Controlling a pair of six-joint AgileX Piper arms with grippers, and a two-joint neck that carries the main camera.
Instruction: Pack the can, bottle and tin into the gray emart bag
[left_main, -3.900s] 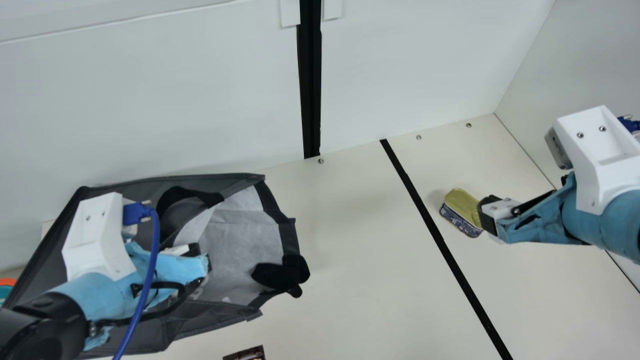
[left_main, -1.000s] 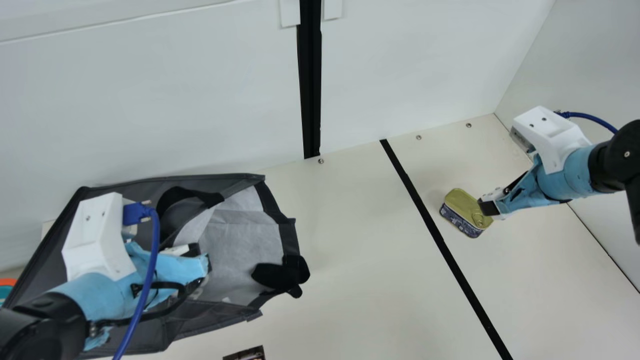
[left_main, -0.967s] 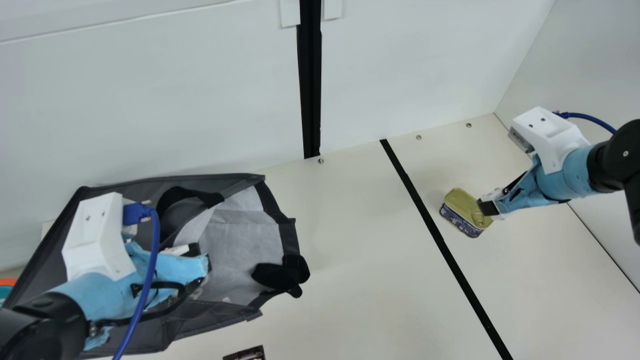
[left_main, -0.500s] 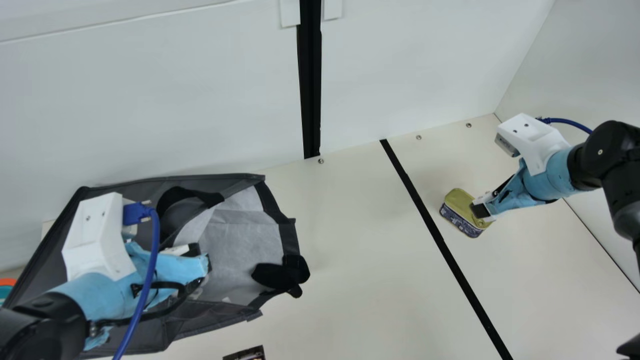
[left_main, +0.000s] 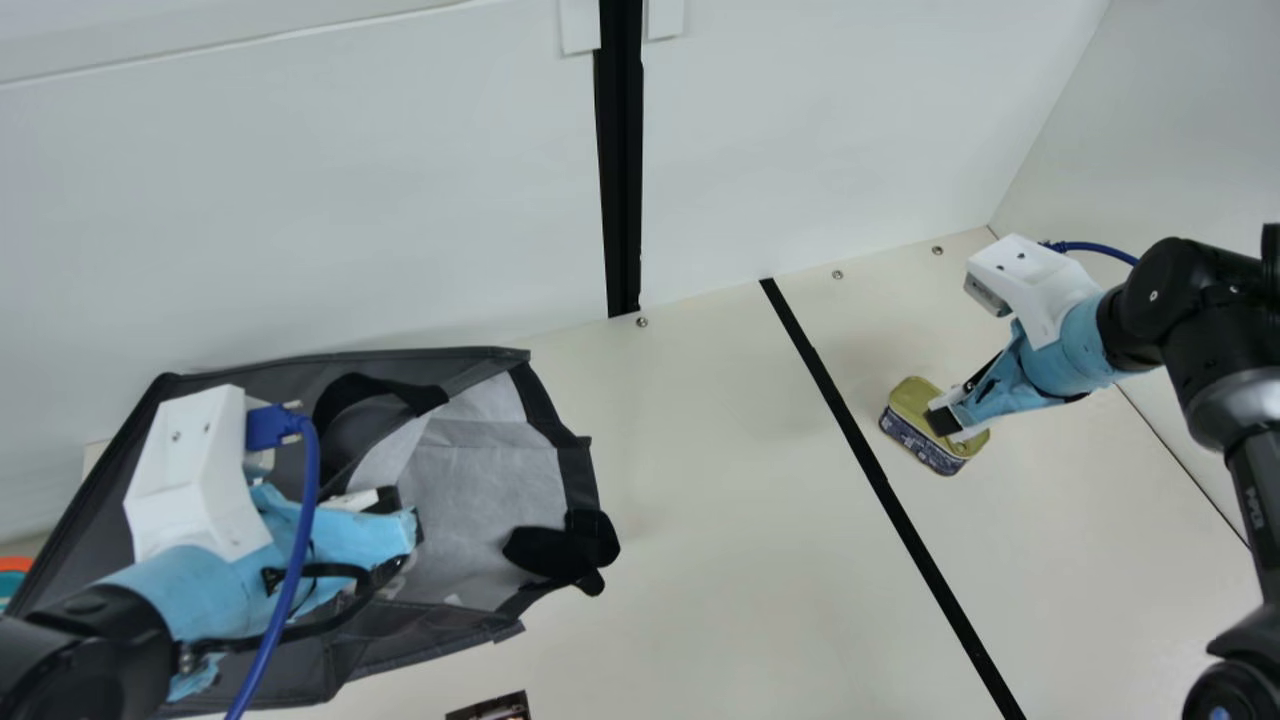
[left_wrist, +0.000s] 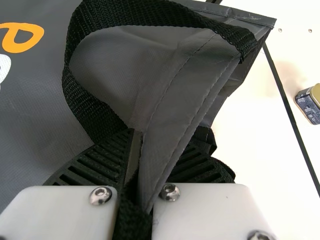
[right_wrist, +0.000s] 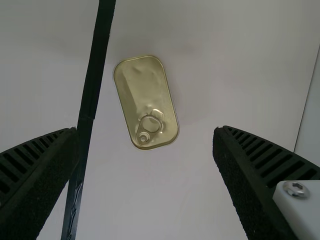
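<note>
One oblong metal tin (left_main: 906, 400), gold-lidded with a ring pull and dark blue patterned sides, lies flat on our cream table (left_main: 700, 500), just beside a long black stripe (left_main: 871, 460). Above it we have our right gripper (left_main: 943, 425), its black ribbed fingers spread wide on an empty gap, apart from the tin in the right wrist view. Across the stripe sits the dark gray fabric bag (left_main: 390, 650), pale lining showing at its mouth beside a black webbing strap (left_main: 560, 550). Our left gripper (left_main: 400, 515) is at that mouth, closed on a fold of gray fabric; we think it pinches some webbing too, though the overlap makes that hard to judge. Near the bag, a small dark item (left_main: 492, 709) is cut off by the main view's bottom edge.
</note>
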